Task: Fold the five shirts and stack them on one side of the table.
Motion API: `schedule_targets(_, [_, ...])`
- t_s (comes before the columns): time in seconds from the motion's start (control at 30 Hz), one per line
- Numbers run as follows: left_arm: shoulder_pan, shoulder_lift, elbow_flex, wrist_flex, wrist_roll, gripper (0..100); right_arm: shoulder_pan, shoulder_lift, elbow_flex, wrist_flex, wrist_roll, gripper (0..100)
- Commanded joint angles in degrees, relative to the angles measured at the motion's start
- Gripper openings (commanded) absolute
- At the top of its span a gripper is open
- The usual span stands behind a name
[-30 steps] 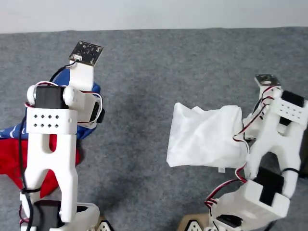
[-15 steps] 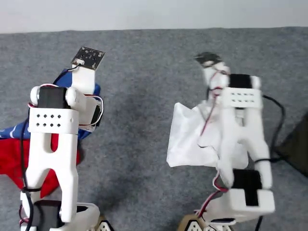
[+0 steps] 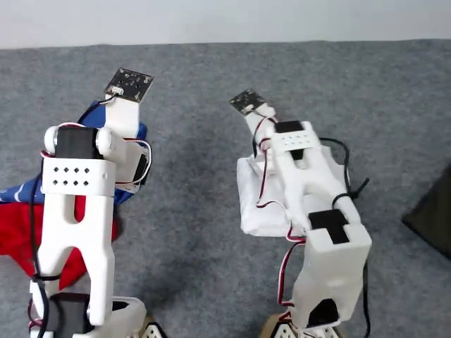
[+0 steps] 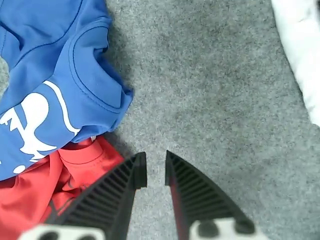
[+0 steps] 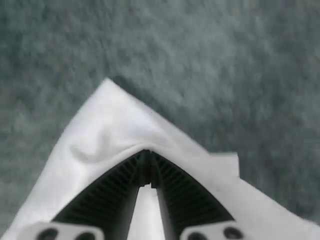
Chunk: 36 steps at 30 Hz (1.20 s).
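Soft, light and limp, the white shirt (image 3: 251, 205) handles best pinched at an edge, where the right jaws clamp it; the left jaws hang narrowly parted, empty

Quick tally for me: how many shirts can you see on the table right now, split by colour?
Blue shirt: 1
Red shirt: 1
White shirt: 1
Total: 3 shirts in view.
A dark shape at the table's right edge is too cut off to identify, so it is not counted.

White arms (image 3: 74, 232), black ribbed hands (image 4: 150, 167)
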Motion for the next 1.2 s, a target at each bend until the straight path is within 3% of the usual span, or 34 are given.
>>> schedule_targets(0.0, [-0.1, -2.4, -0.3, 0.3, 0.4, 7, -0.7, -0.4, -3.6, -2.9, 2.5, 1.4])
schedule_targets(0.2, [-0.1, -2.4, -0.3, 0.3, 0.4, 7, 2.7, -4.4, -10.5, 7.3, 5.5, 2.7])
schedule_targets(0.4, [-0.1, -2.4, -0.3, 0.3, 0.4, 7, 6.7, -11.7, -15.2, 21.5, 5.1, 13.0])
schedule_targets(0.67, [0.3, -2.4, -0.3, 0.3, 0.4, 7, 9.6, -14.6, -14.9, 37.7, 5.2, 3.5])
schedule_targets(0.83, [0.3, -2.4, -0.3, 0.3, 0.4, 7, 13.8, -14.6, -10.0, 38.2, 5.4, 1.0])
schedule_targets(1.17, [0.4, -2.5, -0.4, 1.1, 0.1, 7, 26.2, -15.3, 8.7, 29.6, 9.1, 0.9])
